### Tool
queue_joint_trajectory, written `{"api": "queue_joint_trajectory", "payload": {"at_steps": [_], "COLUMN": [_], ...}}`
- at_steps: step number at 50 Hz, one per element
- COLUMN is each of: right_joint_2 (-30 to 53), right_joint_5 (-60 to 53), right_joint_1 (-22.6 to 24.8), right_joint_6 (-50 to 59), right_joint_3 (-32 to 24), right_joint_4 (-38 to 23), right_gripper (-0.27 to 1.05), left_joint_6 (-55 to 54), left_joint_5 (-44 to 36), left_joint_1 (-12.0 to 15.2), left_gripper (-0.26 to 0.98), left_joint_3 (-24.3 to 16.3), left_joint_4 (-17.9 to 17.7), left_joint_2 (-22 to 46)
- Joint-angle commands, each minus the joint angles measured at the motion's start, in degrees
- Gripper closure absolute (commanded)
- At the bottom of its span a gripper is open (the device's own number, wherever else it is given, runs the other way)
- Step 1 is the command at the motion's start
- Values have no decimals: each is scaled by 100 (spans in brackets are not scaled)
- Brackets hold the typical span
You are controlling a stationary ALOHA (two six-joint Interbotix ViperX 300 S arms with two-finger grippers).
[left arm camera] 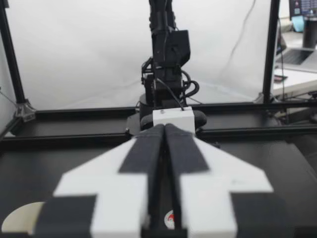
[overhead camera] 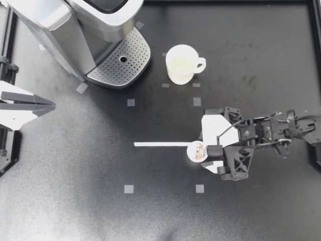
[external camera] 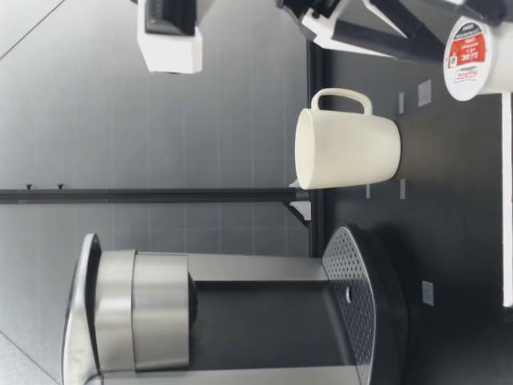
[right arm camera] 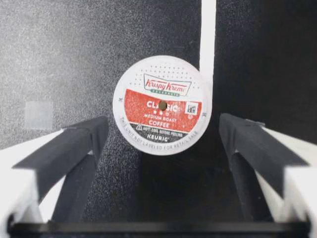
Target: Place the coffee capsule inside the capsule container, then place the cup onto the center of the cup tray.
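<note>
On the black worktop point(overhead camera: 75, 165), a coffee capsule point(overhead camera: 196, 151) sits at the end of a white strip point(overhead camera: 160, 144), just ahead of my right gripper point(overhead camera: 205, 148). The fingers point(overhead camera: 212, 166) stand spread wide to either side and touch nothing. From the right wrist view, the capsule point(right arm camera: 162, 105) shows its round foil lid between the two dark finger pads point(right arm camera: 74, 148), with clear space on both sides. The lid carries a white upper part with a logo, a red band of lettering and a small code square, and has a hole punched at its centre. From table height, the capsule point(external camera: 473, 60) shows the same red-and-white label.

Well apart from it, a white cup point(overhead camera: 181, 64) stands upright and empty, its handle pointing away from the coffee machine point(overhead camera: 75, 30). The machine's perforated cup tray point(overhead camera: 120, 63) is beside the cup and bare. Small grey tape squares point(overhead camera: 130, 102) dot the surface.

My left gripper point(overhead camera: 50, 105) hangs at the left edge, fingers point(left arm camera: 143, 163) pressed together on nothing.
</note>
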Motion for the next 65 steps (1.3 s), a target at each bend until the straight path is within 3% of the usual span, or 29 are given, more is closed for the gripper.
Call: {"api": "queue_joint_trajectory", "payload": {"at_steps": [1,25,50,56,65], "right_joint_2": [-26,167,141,35,-448], "right_joint_5": [-70,-88,-158,-158,-149], "right_joint_1": [35,35,35,35,35], "right_joint_6": [-9,-9,9,44,185], "right_joint_3": [-141,-290,-299,-290,-299], "right_joint_4": [-18,-62,-62,-53,44], "right_gripper": [-20,-17,24,26,26], "left_joint_6": [-9,-9,-9,-62,-97], "left_joint_5": [-35,0,9,176,1705], "left_joint_1": [-9,-9,26,167,413], "left_gripper": [63,63,63,63,63], "left_joint_3": [-158,-158,-185,-360,-1213], "left_joint_4": [-9,-9,-9,-35,-158], "left_joint_2": [53,53,290,571,1187]}}
